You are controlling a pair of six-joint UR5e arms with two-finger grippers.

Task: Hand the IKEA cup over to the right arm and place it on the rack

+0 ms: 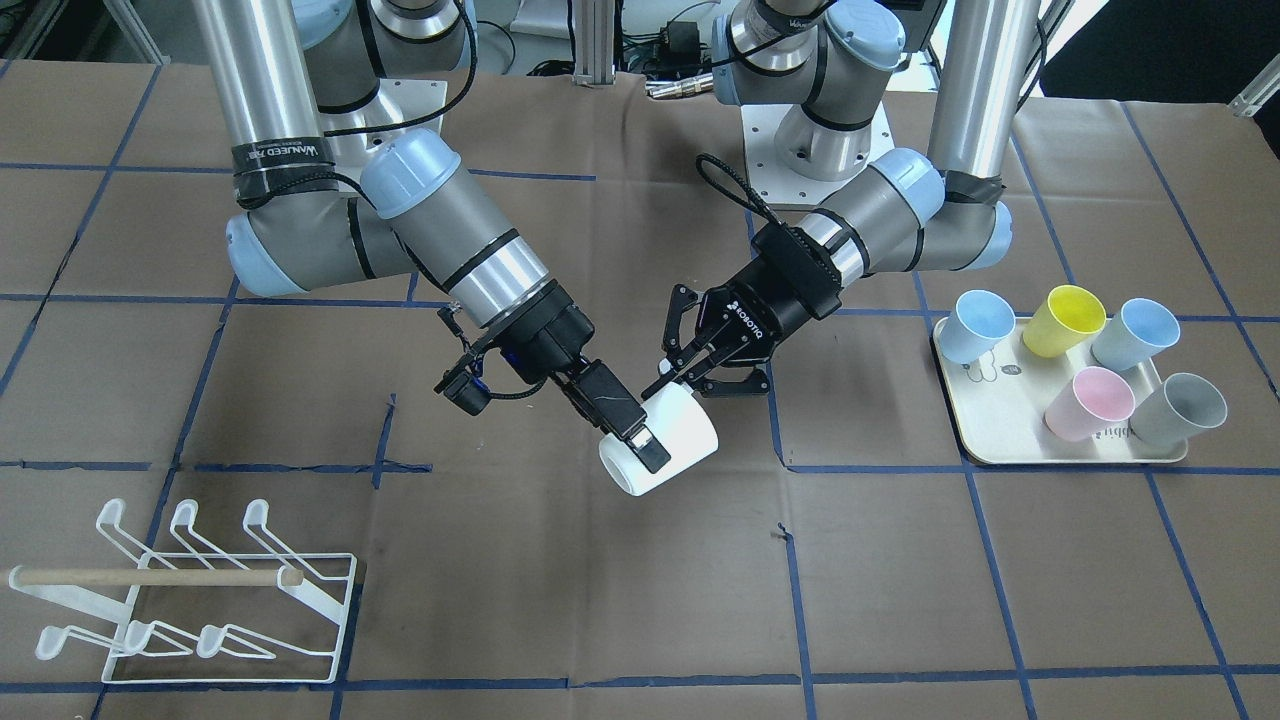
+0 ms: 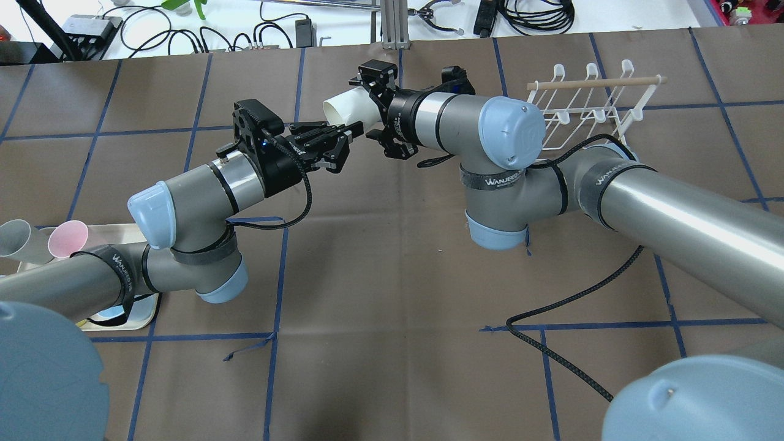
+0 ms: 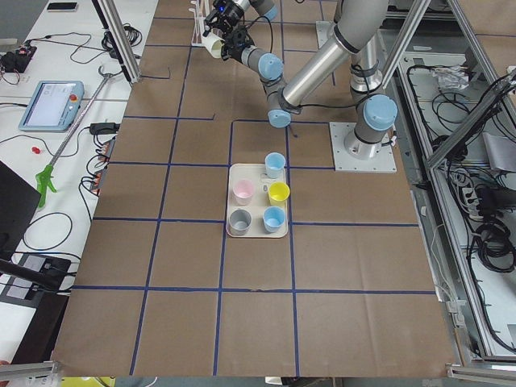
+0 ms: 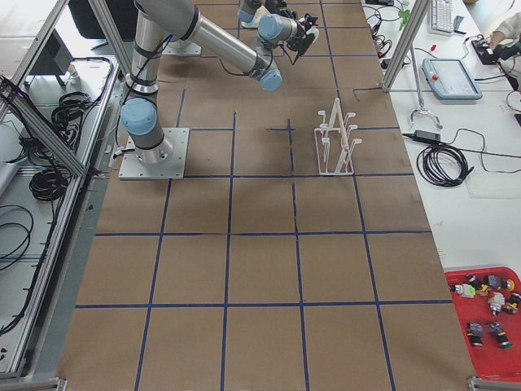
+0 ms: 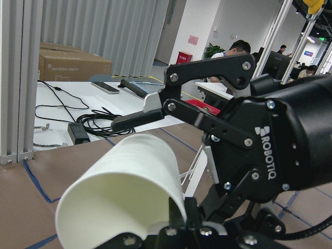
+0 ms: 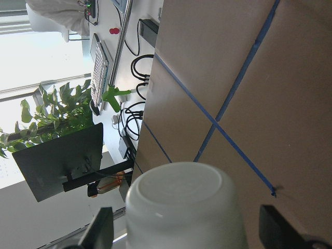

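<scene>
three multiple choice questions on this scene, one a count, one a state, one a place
1. How many cups stand on the tray? A) three B) five C) seven
2. The left gripper, by the white cup, has its jaws A) open B) shut on that cup C) shut on the tray's edge
3. The white cup is A) on the tray B) in the left gripper C) in the right gripper
Answers: 1 B, five rims show on it. 2 B, the jaws are closed on the cup's rim. 3 B, the left gripper pinches its rim.

Matt plastic cup (image 1: 690,430) — white wire rack (image 1: 150,577)
</scene>
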